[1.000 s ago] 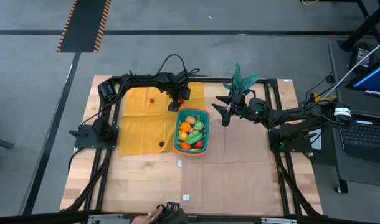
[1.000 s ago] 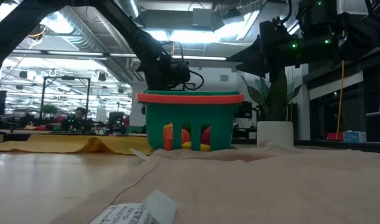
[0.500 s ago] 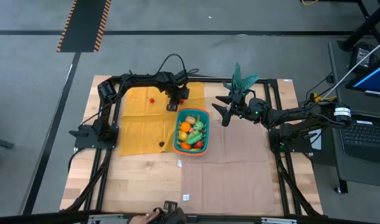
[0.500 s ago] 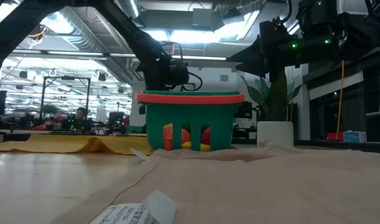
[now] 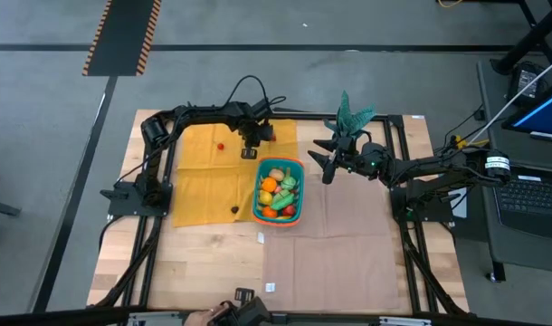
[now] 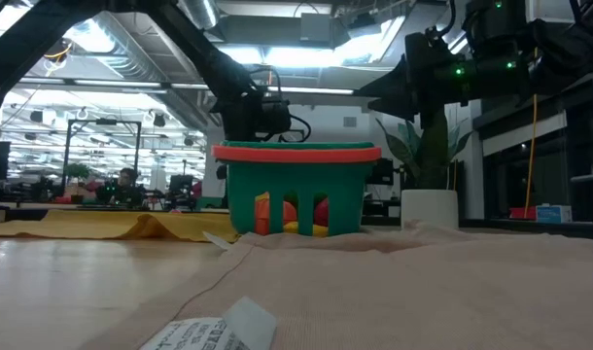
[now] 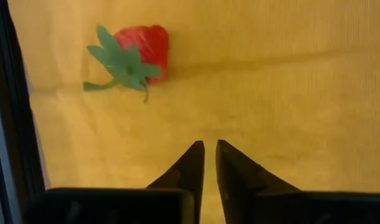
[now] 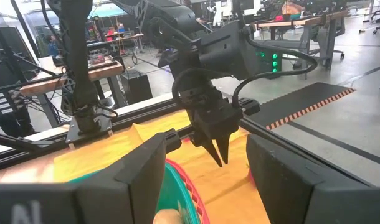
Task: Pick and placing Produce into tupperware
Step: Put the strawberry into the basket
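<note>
the left gripper (image 7: pixel 210 149) hovers over the yellow cloth (image 5: pixel 196 186), fingers pressed together on nothing, the strawberry (image 7: pixel 140 48) lying ahead of and beside its tips; lowered like this it would knock the fruit away. beside it sits the basket (image 5: pixel 299 165); the right gripper (image 5: pixel 325 165), spread, waits beyond.

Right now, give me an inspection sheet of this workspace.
Surface: wooden table, yellow cloth left, tan cloth right.
Job's things: teal basket holding produce; strawberry and a dark item loose on yellow cloth.
Clutter: potted plant; paper tags.
Grippers: left gripper shut, empty, over yellow cloth; right gripper open, beside basket.
Cables: black loop on left arm.
Surroundings: person seated far behind.
</note>
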Controlling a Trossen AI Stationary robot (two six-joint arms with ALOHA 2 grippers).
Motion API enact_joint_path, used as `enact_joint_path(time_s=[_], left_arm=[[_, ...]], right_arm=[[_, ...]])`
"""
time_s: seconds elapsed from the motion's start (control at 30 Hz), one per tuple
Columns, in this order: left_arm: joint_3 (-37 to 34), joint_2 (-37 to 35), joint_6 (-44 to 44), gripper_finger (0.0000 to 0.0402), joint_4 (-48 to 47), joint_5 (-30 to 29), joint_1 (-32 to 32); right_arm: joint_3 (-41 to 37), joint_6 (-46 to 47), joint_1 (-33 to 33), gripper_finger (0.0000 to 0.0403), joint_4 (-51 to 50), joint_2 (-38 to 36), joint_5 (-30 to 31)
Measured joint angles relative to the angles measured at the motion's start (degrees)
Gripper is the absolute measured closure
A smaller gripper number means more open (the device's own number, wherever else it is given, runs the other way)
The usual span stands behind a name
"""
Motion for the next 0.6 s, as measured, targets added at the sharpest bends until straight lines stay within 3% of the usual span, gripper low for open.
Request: enact_joint_path(time_s=[0.4,0.6], left_arm=[[0.0,0.0,0.1,0.0315,2.0,-3.3,0.0],[0.0,0.0,-0.4,0.0311,1.3,-6.5,0.2]], right_arm=[[0.0,-0.2,0.0,0.0178,0.0,0.0,0.0],[0.0,-0.2,0.0,0.0178,0.0,0.0,0.0]])
